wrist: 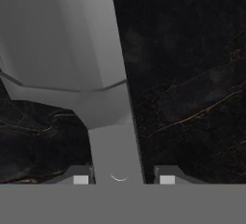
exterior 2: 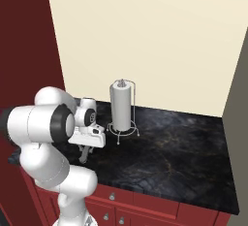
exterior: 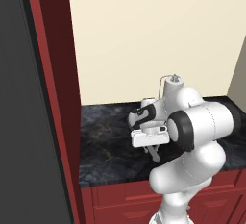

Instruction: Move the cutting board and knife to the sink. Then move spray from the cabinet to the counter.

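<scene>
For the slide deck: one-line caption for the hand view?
Gripper fingers straddling the handle of the grey knife lying on the black veined counter.

no readable text, labels or signs

I count one worktop (exterior 2: 184,157), black stone with golden veins. On it stands one paper-towel roll (exterior 2: 120,105) in one wire stand (exterior 2: 133,104). One grey knife sits between my two fingertips (wrist: 80,176). Below the worktop, three small drawer knobs (exterior 2: 112,197) show on the red fronts.
</scene>
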